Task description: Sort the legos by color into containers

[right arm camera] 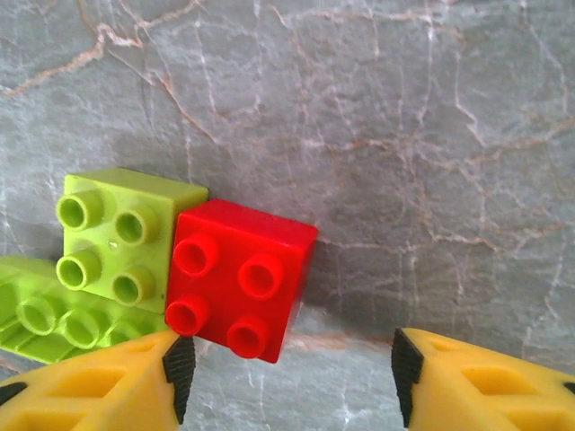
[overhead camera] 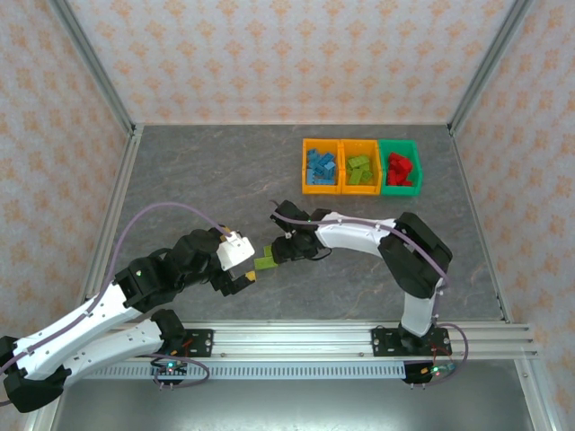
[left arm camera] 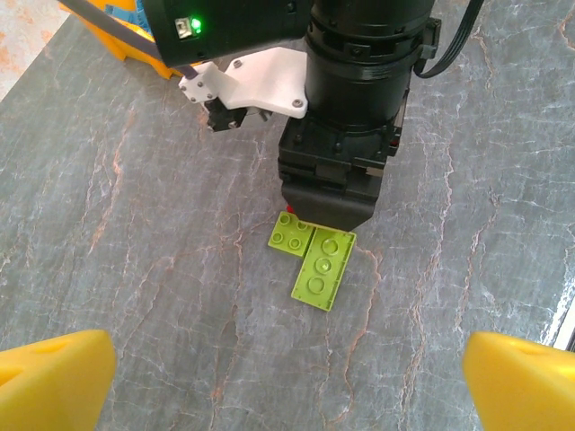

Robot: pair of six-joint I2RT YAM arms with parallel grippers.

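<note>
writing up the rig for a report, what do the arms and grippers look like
The left arm and right arm have white shells with black joints, and a lilac cable loops along each. The left gripper and right gripper have yellow fingers; the right's carry black ribbed pads. A green light glows on the right wrist's black housing.

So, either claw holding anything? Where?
Nothing held. Right claw open at the red brick, one pad clear of it; left claw open, empty.

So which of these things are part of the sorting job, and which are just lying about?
Job: red brick, square lime brick, long lime brick, row of three bins.
Just there: metal rail, purple cable, patterned walls.
</note>
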